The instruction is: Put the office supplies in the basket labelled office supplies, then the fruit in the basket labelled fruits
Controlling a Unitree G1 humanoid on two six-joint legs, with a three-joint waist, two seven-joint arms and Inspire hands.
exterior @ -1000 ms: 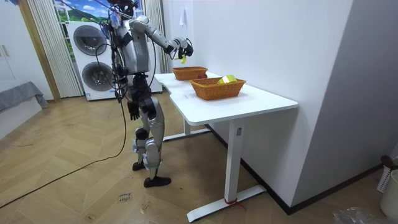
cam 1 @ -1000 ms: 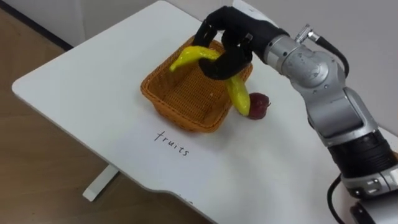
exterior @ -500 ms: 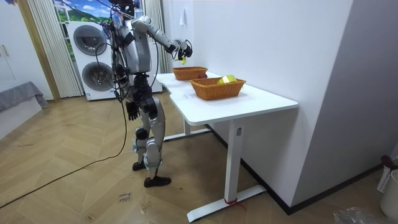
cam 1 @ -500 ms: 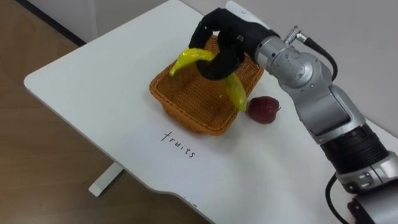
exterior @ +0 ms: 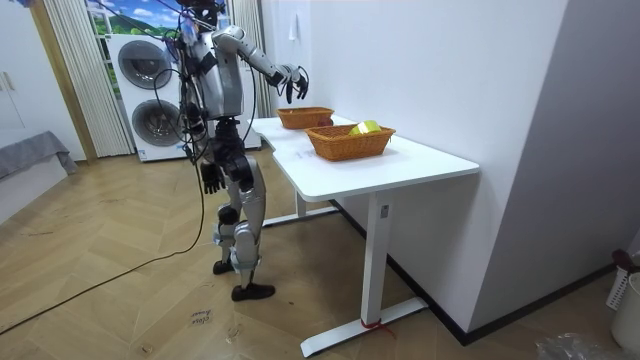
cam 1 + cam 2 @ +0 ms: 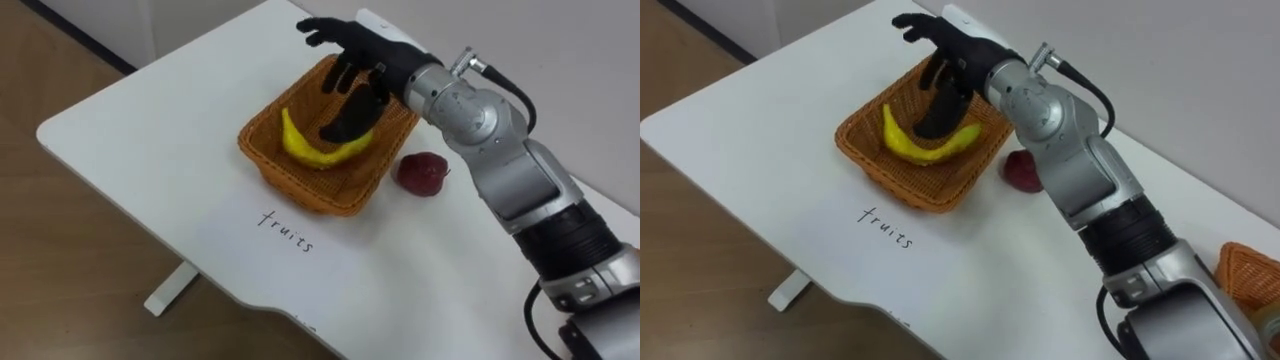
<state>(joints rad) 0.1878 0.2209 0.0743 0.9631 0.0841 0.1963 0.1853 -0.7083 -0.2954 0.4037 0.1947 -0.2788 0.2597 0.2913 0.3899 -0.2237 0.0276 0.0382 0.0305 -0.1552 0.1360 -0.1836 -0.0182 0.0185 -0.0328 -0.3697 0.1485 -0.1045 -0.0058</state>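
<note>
Banana [image 6: 322,150] lies in the basket [image 6: 300,192], curved across its bottom, directly under the right robot hand [image 6: 368,60] & clear of it. That fruit looks done.

Red fruit [image 6: 422,173] sits on the counter [image 6: 140,110] outside the basket, just beside its wall, below the robot hand on the wrist side. That one's left to do, I'd say.

Handwritten label [image 6: 285,228] on the counter in front of the basket, on the robot's side of the hand.

2nd basket [image 5: 350,142] further along the counter, well away from the robot hand, w/ something yellow-green [image 5: 366,126] in it; can't tell what. Office-supply half: can't judge from here.

Pose: right arm stretched fwd over the counter, elbow bent. Robot hand hovers above the basket's far side, palm down, fingers half open & partly curled, holding nothing. Left robot hand [image 5: 210,178] hangs low by the hip in the room view.
</note>
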